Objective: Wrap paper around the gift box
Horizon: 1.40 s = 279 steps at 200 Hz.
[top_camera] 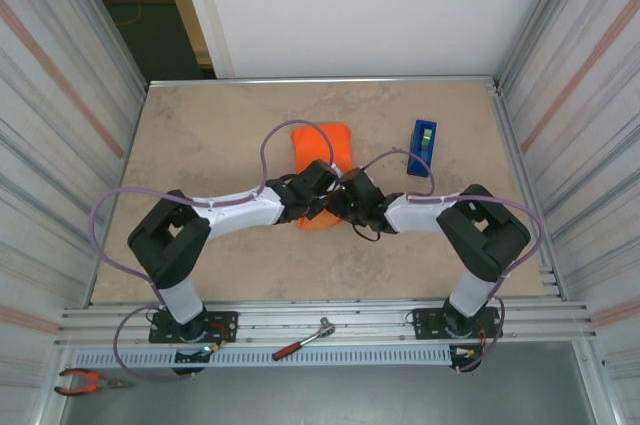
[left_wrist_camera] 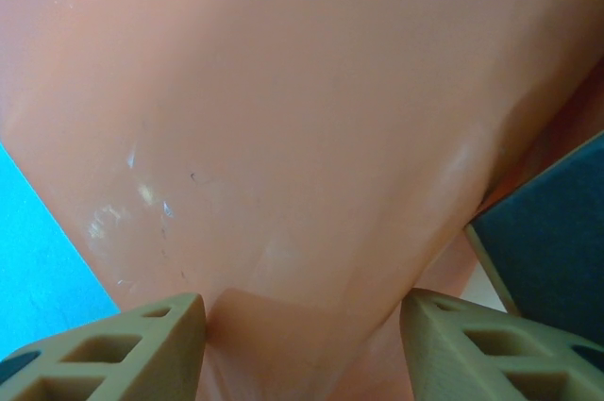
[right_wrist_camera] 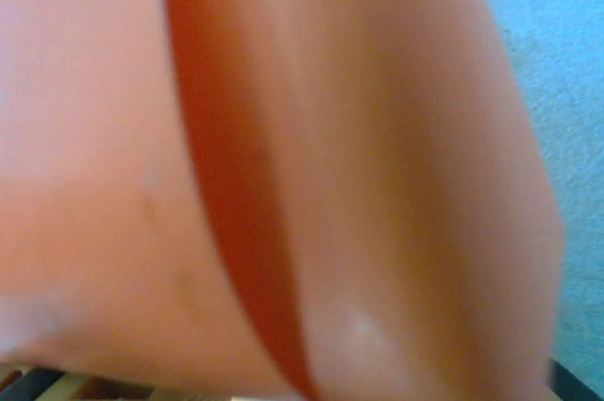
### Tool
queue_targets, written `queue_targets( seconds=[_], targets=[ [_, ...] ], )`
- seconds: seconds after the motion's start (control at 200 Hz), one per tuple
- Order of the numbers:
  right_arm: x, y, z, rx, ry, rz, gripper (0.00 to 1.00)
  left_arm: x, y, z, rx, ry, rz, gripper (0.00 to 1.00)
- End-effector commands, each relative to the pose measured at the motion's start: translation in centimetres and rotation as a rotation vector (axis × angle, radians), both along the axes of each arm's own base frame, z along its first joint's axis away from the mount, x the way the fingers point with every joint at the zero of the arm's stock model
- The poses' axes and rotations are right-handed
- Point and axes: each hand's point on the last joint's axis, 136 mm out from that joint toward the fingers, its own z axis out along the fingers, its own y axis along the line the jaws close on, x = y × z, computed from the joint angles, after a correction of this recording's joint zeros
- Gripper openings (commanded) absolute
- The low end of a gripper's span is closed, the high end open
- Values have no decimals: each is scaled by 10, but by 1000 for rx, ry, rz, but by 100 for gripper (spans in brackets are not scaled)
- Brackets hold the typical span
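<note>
The orange paper (top_camera: 322,145) lies bundled at mid-table, and the gift box is hidden under it. Both grippers meet over its near end. My left gripper (top_camera: 316,188) comes in from the left. In the left wrist view its tan fingers (left_wrist_camera: 142,344) stand wide apart, one on each side of a fold of the paper (left_wrist_camera: 302,118), both touching it, so my left gripper (left_wrist_camera: 302,316) is closed on a wide wrapped shape. My right gripper (top_camera: 350,197) presses in from the right. The paper (right_wrist_camera: 396,156) is close to its camera, blurred, with a dark crease, and covers the fingers.
A blue tape dispenser (top_camera: 423,147) stands right of the paper, toward the back. A wrench (top_camera: 305,338) and red pliers (top_camera: 85,380) lie on the front rail, off the table. Corrugated walls close in both sides. Purple cables loop over both arms.
</note>
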Motion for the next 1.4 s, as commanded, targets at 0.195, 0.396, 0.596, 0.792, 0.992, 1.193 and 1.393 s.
queue_targets(
  seconds=[0.195,0.396,0.596,0.792,0.992,1.193,1.393],
  targets=[
    [-19,-13,39,58,-36,57,48,-25,-5,-30,15,112,-57,57],
    [-22,-53,42,34,-34,-16,38,-26,-3,-31,18,112,-53,56],
    [-14,-64,35,21,-12,-54,0,-25,-3,-31,20,113,-53,56],
    [-2,-46,28,31,-3,-35,0,-25,-4,-31,21,113,-56,56],
    [8,-23,24,34,-3,-6,0,-26,-4,-30,18,116,-60,56],
    [13,-6,6,39,19,-4,0,-26,-6,-24,7,115,-65,56],
    [6,-6,1,50,26,-6,0,-25,-15,10,-66,98,-70,59]
  ],
)
